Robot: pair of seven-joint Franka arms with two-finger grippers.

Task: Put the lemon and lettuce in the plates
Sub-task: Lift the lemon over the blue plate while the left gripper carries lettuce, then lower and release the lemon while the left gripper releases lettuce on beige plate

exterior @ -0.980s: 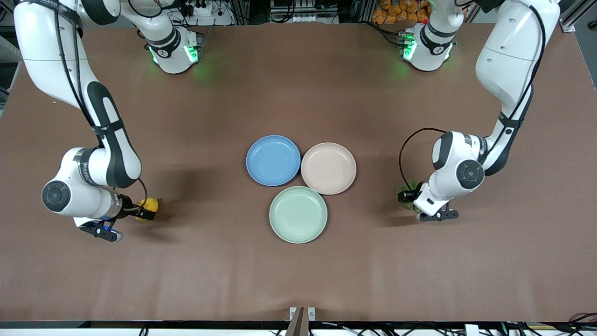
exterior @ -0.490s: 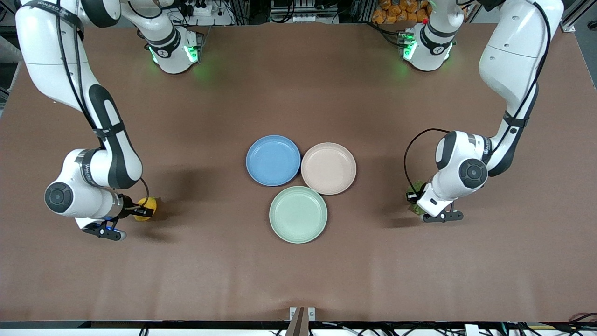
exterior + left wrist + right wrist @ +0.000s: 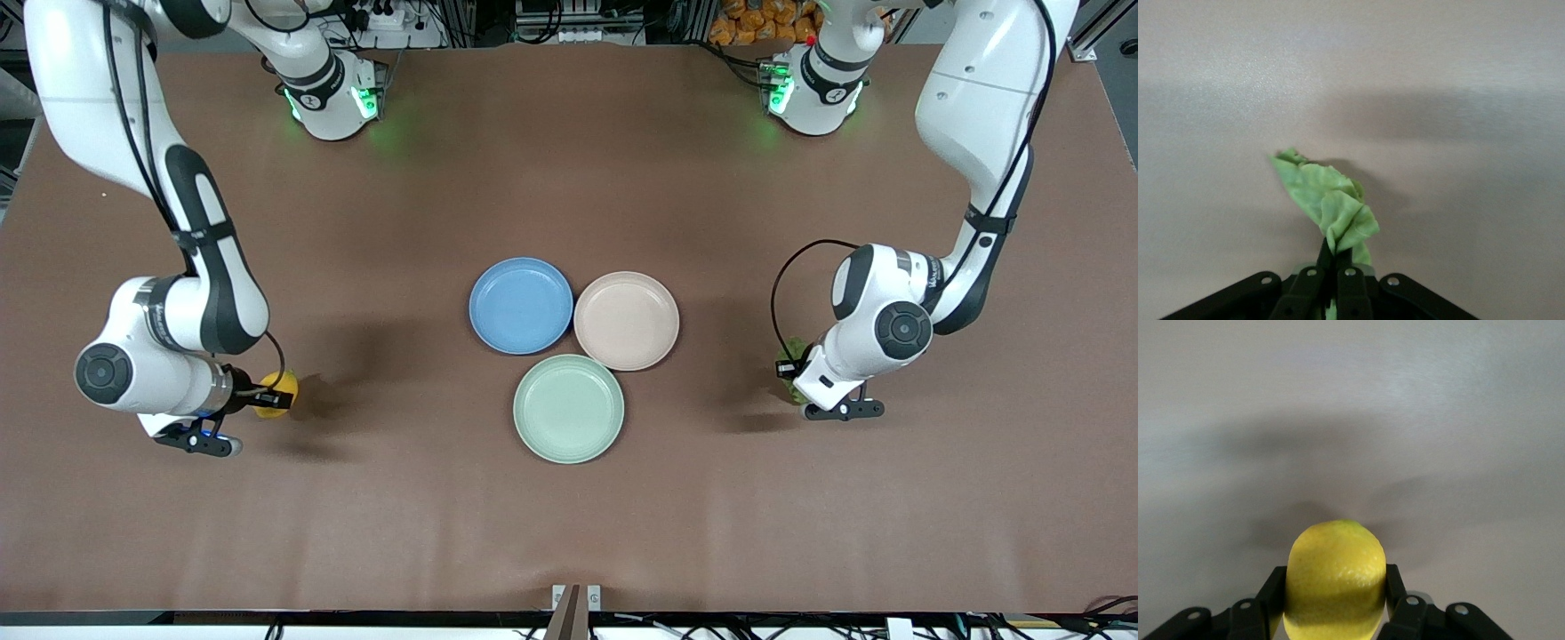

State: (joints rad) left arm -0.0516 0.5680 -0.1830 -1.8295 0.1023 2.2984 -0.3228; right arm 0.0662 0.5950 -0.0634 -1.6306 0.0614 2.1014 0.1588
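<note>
My right gripper (image 3: 274, 399) is shut on the yellow lemon (image 3: 275, 392) and holds it above the table toward the right arm's end; in the right wrist view the lemon (image 3: 1334, 577) sits between the two fingers (image 3: 1271, 593). My left gripper (image 3: 786, 369) is shut on the green lettuce leaf (image 3: 788, 348) above the table toward the left arm's end; in the left wrist view the leaf (image 3: 1328, 203) hangs crumpled from the closed fingertips (image 3: 1326, 257). The blue plate (image 3: 521, 305) and the beige-pink plate (image 3: 626, 320) lie side by side, touching, at the table's middle, both empty.
A pale mint-green plate (image 3: 568, 408) lies nearer the front camera, touching the other two plates. The brown table (image 3: 569, 533) stretches wide around them. Both arm bases stand at the table's edge farthest from the front camera.
Both grippers have risen a little with their loads. The right gripper with the lemon drifted slightly away from the plates; the left gripper with the lettuce shifted slightly too.
</note>
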